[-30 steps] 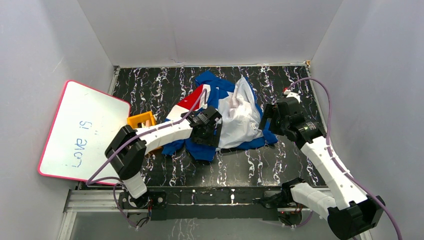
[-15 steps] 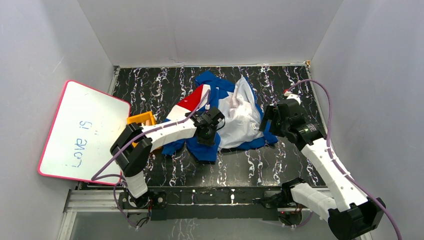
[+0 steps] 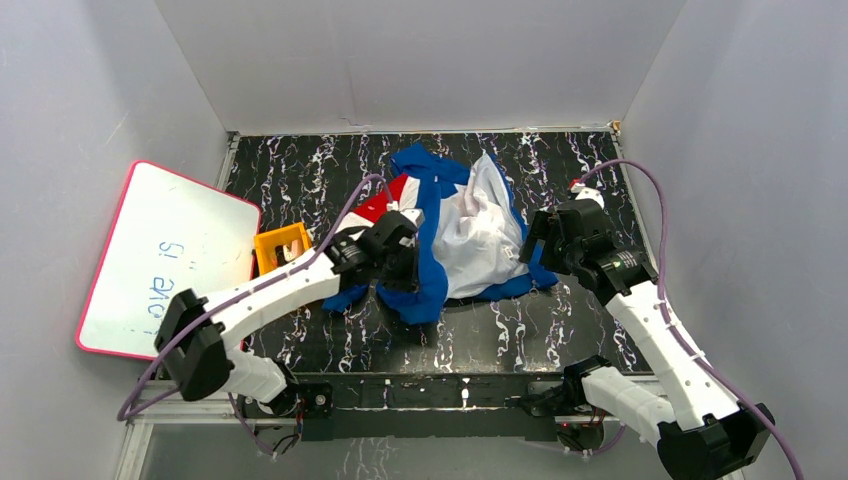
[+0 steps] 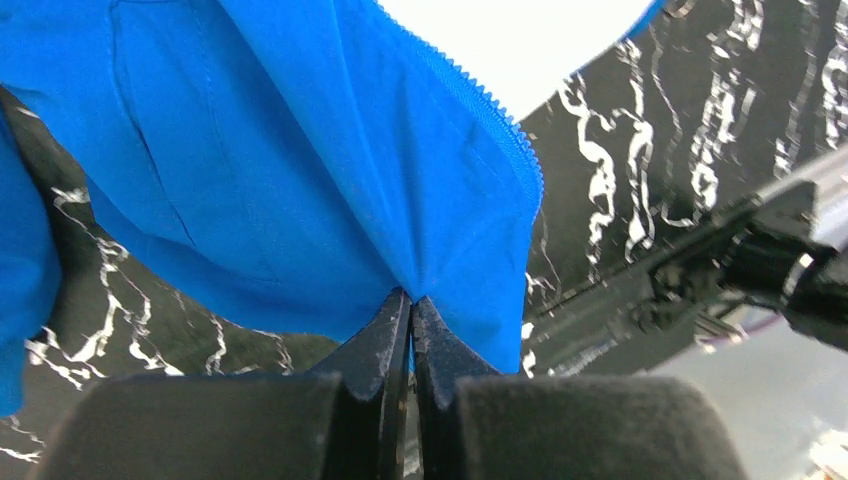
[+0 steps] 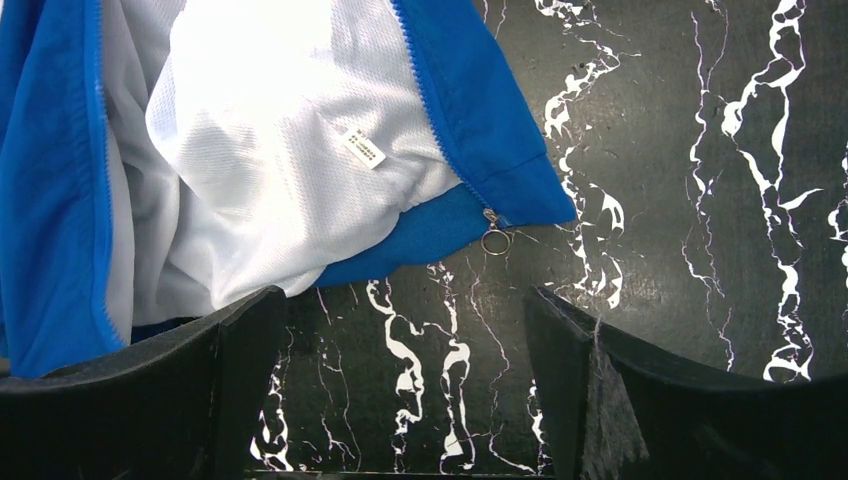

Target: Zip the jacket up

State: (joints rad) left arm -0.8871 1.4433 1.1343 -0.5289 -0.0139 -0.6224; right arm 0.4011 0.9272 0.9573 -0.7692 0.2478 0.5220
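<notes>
While the jacket (image 3: 470,220) lies bunched up in the middle of the black table (image 3: 580,320), the left claw (image 4: 410,305) is pinched tight on its blue edge beside the zipper (image 4: 478,100). The right claw (image 5: 395,310) hangs wide open high above the table.

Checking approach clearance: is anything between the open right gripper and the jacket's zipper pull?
Nothing visible. Only bare table lies between the right gripper and the ring pull at a blue corner of the jacket.
</notes>
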